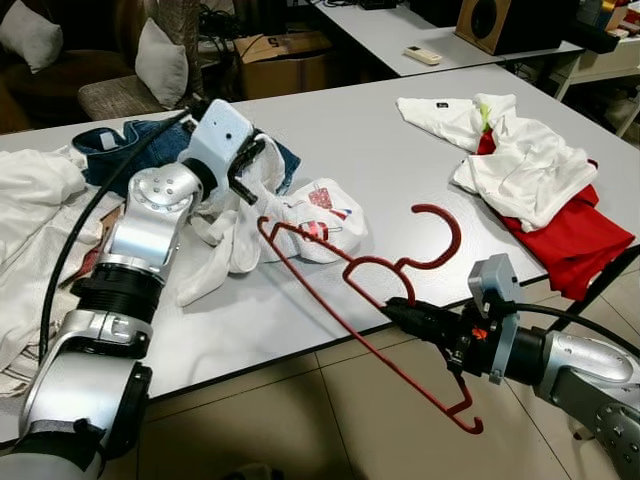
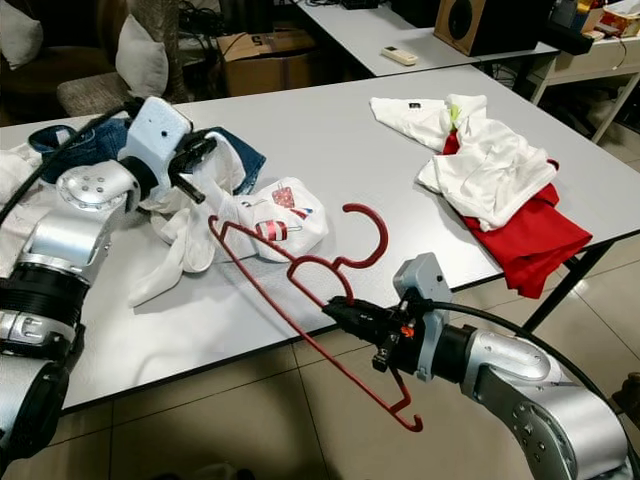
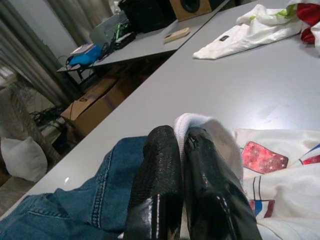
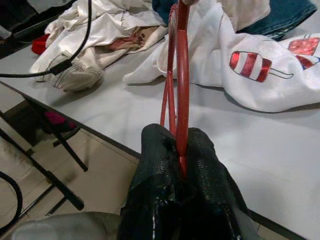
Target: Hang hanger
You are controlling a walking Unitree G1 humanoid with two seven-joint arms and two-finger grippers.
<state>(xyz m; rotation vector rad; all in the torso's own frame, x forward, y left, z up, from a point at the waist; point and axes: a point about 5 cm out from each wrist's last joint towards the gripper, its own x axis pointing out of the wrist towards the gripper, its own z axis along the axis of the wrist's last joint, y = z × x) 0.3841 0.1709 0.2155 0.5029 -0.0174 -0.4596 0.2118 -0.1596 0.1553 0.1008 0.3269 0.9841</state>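
Observation:
My right gripper (image 1: 398, 313) is shut on a red wire hanger (image 1: 330, 288), holding it tilted over the front edge of the grey table (image 1: 400, 150). In the right wrist view the wire (image 4: 182, 75) runs up from between the closed fingers (image 4: 155, 150). The hook (image 1: 455, 235) curls up over the table, and the far tip reaches the white popsicle-print shirt (image 1: 325, 215). My left gripper (image 1: 250, 170) is raised above the table, shut on a fold of that shirt. The left wrist view shows the white hem (image 3: 200, 122) pinched between the fingers.
Blue jeans (image 1: 150, 145) lie behind the shirt and pale clothes (image 1: 30, 200) are heaped at the far left. A white top (image 1: 520, 160) over a red garment (image 1: 570, 240) lies at the table's right. Behind are a cardboard box (image 1: 285, 60) and a second table with a remote (image 1: 422, 55).

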